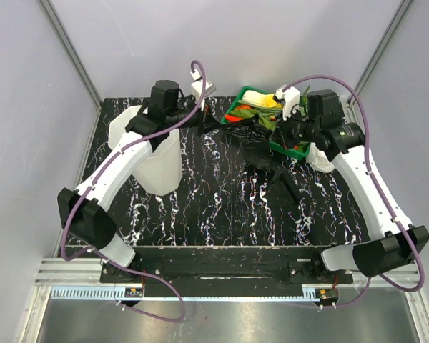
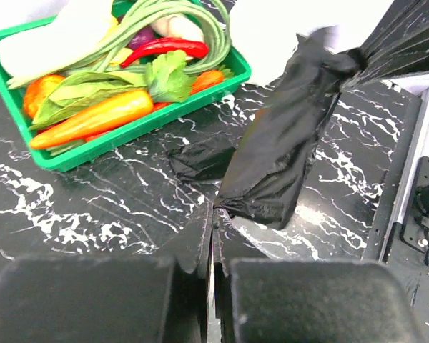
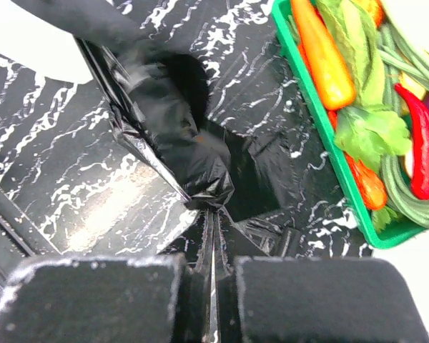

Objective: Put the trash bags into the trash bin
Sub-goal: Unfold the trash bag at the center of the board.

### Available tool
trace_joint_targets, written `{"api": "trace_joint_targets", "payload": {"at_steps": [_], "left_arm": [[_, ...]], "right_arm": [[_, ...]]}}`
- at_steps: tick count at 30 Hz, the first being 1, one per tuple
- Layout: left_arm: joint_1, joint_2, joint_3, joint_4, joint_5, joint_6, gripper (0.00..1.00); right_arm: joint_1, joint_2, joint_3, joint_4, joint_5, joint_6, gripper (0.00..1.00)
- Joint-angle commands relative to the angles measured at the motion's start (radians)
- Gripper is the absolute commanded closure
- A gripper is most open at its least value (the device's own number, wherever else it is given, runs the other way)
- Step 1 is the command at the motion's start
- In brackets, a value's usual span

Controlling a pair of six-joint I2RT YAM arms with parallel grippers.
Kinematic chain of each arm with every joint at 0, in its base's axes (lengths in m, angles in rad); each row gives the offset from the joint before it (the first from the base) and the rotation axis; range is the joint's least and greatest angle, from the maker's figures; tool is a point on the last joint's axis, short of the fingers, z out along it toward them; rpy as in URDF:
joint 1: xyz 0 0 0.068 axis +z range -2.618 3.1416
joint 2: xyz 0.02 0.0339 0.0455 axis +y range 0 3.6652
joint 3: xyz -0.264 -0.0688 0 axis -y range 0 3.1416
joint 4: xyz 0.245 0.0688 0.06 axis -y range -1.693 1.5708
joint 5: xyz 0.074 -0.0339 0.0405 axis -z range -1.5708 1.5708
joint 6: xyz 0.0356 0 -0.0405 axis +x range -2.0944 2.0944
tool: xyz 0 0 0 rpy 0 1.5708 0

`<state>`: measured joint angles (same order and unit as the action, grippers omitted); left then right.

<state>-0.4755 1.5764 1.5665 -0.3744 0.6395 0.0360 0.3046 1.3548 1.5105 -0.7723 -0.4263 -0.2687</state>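
The right gripper (image 3: 213, 223) is clamped on the bag (image 3: 168, 136), which stretches up-left. Green tray (image 3: 386, 236) of veggies (image 3: 322, 57) sits off to the right.

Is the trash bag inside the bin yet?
No, the black trash bag is out beside the green vegetable tray, well apart from the white trash bin.

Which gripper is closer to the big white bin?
Left. The left gripper sits just beside the bin, its arm over it; the right gripper is farther off, by the green tray.
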Motion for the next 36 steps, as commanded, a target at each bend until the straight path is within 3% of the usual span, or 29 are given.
{"api": "trace_joint_targets", "payload": {"at_steps": [1,13,17,22,25,31,36], "left_arm": [[0.040,-0.036,0.082,-0.033,0.006,0.053,1.00],[0.054,-0.042,0.197,-0.169,-0.118,0.258,1.00],[0.054,-0.035,0.228,-0.193,-0.124,0.285,1.00],[0.041,-0.015,0.244,-0.193,-0.100,0.291,1.00],[0.034,0.000,0.256,-0.186,-0.078,0.289,1.00],[0.032,-0.003,0.263,-0.155,0.043,0.167,1.00],[0.034,-0.009,0.283,-0.147,0.095,0.065,1.00]], "right_arm": [[-0.027,-0.040,0.027,-0.021,0.083,-0.036,1.00],[-0.035,-0.043,0.160,-0.071,0.239,-0.130,1.00],[-0.035,-0.014,0.250,-0.105,0.167,-0.136,1.00],[-0.030,0.058,0.370,-0.226,-0.041,-0.174,1.00],[-0.022,0.113,0.421,-0.303,-0.055,-0.225,1.00],[-0.022,0.060,0.245,-0.150,-0.037,-0.149,1.00],[-0.022,0.075,0.160,-0.065,0.092,-0.076,1.00]]}}
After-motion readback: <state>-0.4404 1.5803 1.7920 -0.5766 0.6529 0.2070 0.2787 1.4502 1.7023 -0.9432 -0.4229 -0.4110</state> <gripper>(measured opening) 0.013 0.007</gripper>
